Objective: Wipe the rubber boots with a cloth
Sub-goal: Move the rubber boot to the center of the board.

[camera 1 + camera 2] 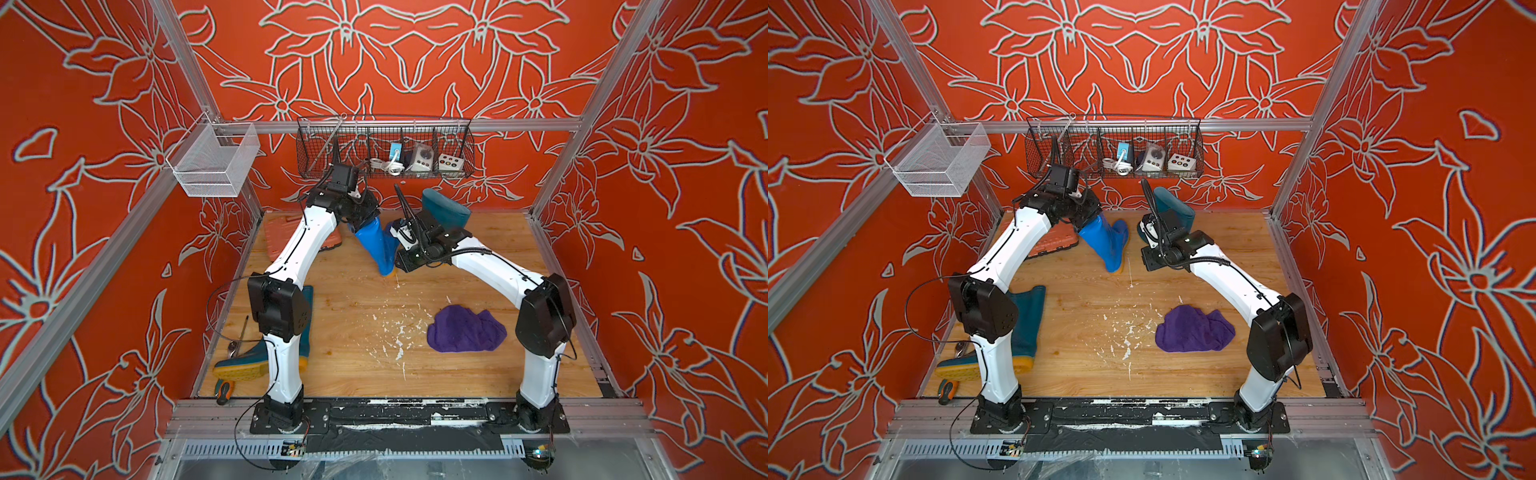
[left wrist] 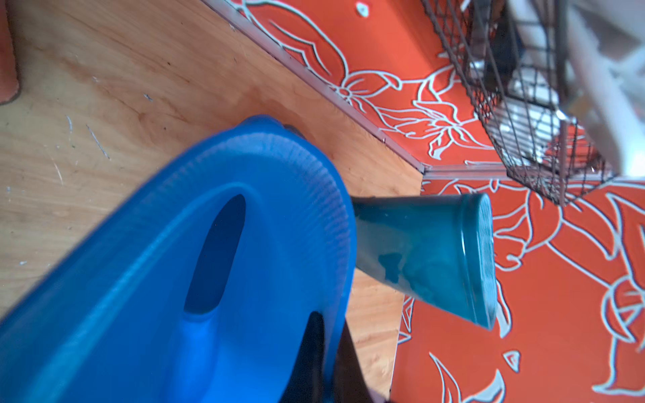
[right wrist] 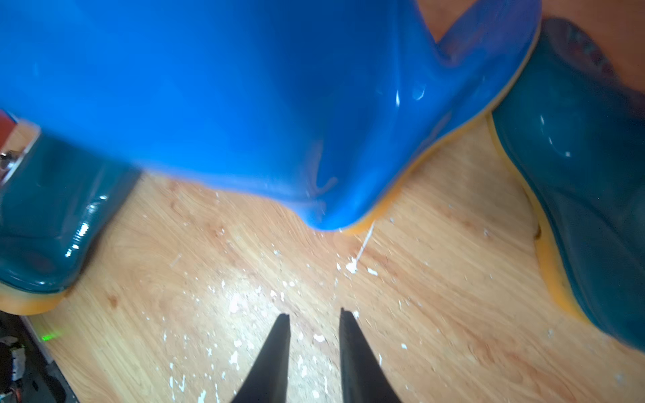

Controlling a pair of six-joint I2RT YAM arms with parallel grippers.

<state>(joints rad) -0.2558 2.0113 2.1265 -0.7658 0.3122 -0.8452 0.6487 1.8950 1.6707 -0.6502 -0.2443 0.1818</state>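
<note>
Blue boot (image 1: 376, 245) tilted on its sole edge, left claw (image 2: 330, 359) pinched tight on its rim; glossy rubber may slip free. Right claw (image 3: 314, 314) slightly parted, empty; cloth (image 1: 465, 330) untouched.

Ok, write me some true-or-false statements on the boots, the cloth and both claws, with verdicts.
1. The left claw is shut on the top rim of the bright blue boot. True.
2. The right claw holds the purple cloth. False: the cloth lies loose on the wooden table, and that claw is open and empty.
3. The bright blue boot stands flat on its sole. False: it is tilted, heel down and toe raised.
4. A dark teal boot stands on its sole at the back of the table. True.
5. A second dark teal boot sits by the left arm near the front. True.
</note>
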